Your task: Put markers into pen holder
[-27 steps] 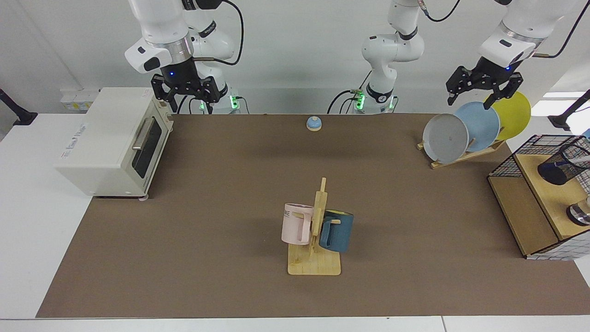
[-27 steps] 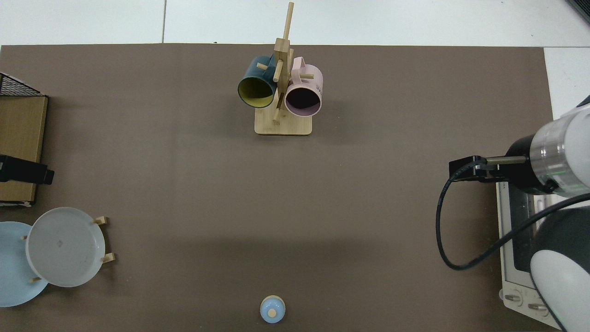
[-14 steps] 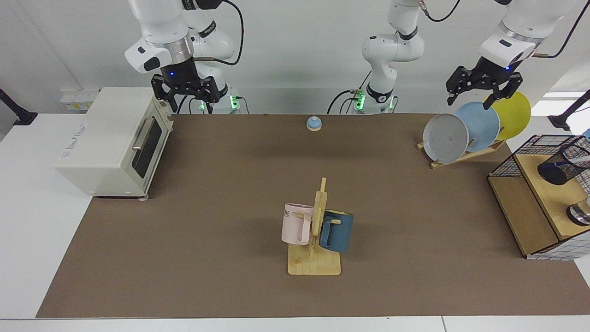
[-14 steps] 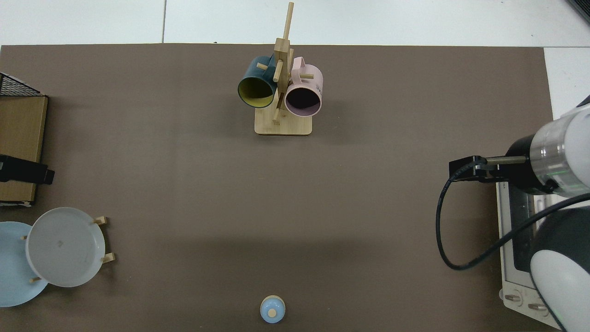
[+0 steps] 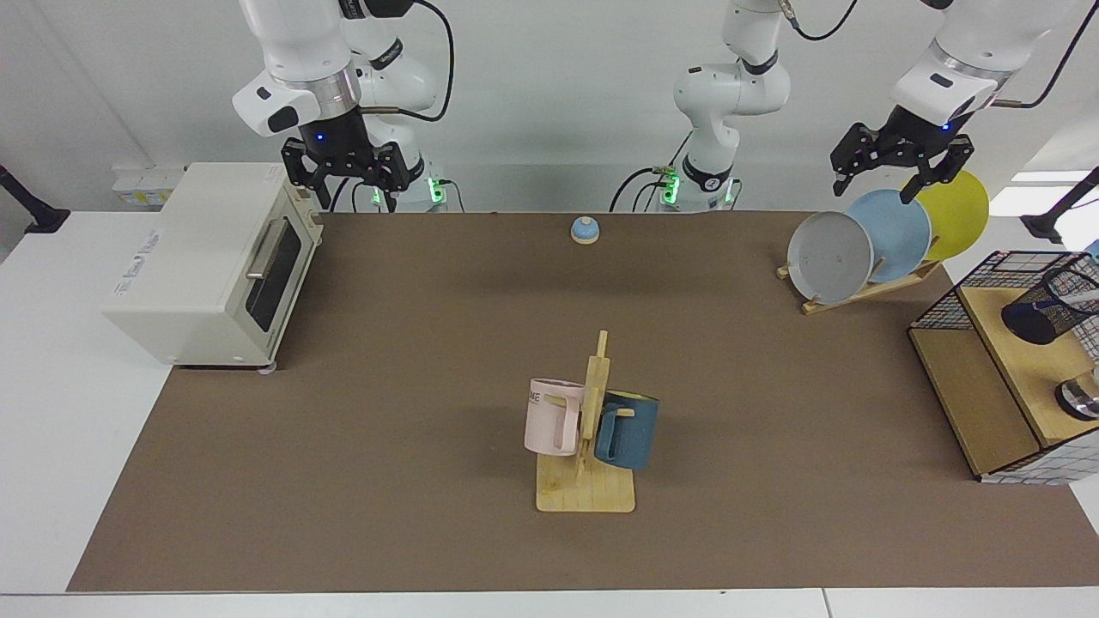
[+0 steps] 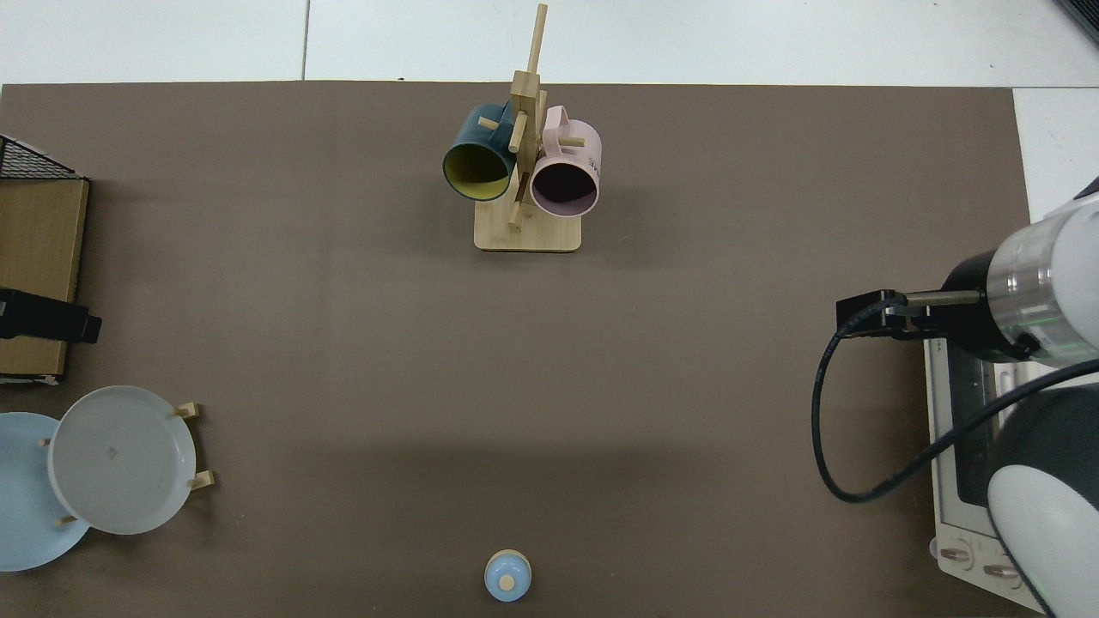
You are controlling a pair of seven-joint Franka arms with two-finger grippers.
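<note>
The pen holder, a small black mesh cup, stands on a wooden shelf at the far edge of the facing view. A slim white thing pokes out of its top at the frame's border; I cannot tell whether it is one of the markers. No marker lies on the mat. My left gripper hangs open and empty above the plate rack, well back from the holder. Beside the toaster's top, my right gripper is open and holds nothing. The top view shows the right arm's wrist over the toaster and part of my left gripper at its left edge.
A white toaster oven sits under the right arm. A mug tree with a pink and a blue mug stands mid-mat. Three plates lean in a rack. A blue bell, a wire basket and a silver container are nearby.
</note>
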